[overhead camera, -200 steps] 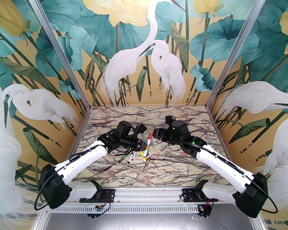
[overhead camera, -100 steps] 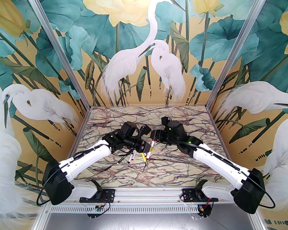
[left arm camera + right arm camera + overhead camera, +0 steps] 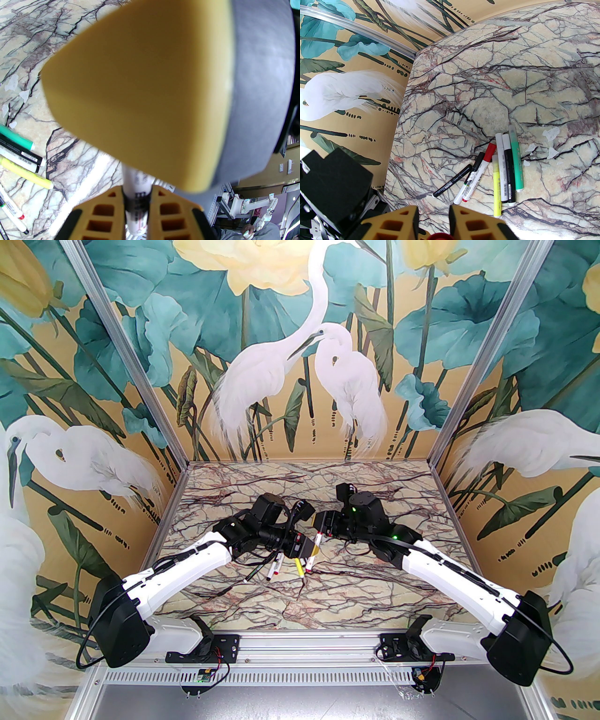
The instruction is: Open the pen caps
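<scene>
On the near half of the marbled table (image 3: 375,596), a little left of centre, the loose pens (image 3: 276,568) lie flat in a fan, touching or nearly so. A slim black pen (image 3: 452,184) is at one edge and a green pen (image 3: 516,164) at the other. A yellow pen (image 3: 496,187) lies between them among white and black barrels, one of these a red-capped pen (image 3: 490,152). Just beyond them and raised off the surface, the left claw (image 3: 137,191) is clamped tight on the barrel of a white pen (image 3: 136,178), which runs out past its fingertips toward the far side. A little farther on, the right claw (image 3: 434,209) meets that pen from the right. Its jaws stand narrow on either side of the pen's red cap (image 3: 440,236), though I cannot tell whether they actually pinch it. From the left wrist, one yellow finger (image 3: 140,93) of the right claw covers the pen's far end.
</scene>
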### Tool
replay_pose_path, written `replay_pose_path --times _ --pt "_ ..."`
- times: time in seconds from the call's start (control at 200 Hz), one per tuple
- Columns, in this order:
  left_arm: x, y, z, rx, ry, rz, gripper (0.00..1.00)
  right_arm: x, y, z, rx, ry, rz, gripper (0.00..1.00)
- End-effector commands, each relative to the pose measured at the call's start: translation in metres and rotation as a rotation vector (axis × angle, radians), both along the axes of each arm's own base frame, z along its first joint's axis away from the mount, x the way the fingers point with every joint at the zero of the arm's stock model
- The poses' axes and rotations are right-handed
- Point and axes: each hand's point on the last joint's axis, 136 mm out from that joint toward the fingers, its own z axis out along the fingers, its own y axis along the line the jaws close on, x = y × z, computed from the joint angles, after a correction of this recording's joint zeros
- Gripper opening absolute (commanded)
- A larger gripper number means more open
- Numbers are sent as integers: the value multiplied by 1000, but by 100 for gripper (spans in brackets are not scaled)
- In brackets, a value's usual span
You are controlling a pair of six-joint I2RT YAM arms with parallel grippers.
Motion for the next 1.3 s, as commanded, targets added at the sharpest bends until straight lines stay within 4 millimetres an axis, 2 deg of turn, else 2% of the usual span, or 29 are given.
replay_pose_path --times 0.0,0.175,0.415,0.585,0.8,1.01,1.295 --pt "6 -4 13 -30 -38 15 15 -2 4 -5 5 10 13 30" --pt "6 -4 16 -36 -42 16 15 -2 4 -8 -2 16 11 32" --pt "5 -3 16 -34 -41 19 15 -1 5 -8 -1 16 13 27" --pt "6 -3 17 -40 -45 24 15 -2 5 -10 -4 21 15 29" --pt "6 -3 16 -41 -45 29 15 -2 5 -12 -5 26 14 26" --pt "7 -2 17 -44 -48 37 15 -2 5 -8 4 17 12 19" --pt "6 0 21 -127 -76 83 37 -2 1 14 56 -36 -16 15"
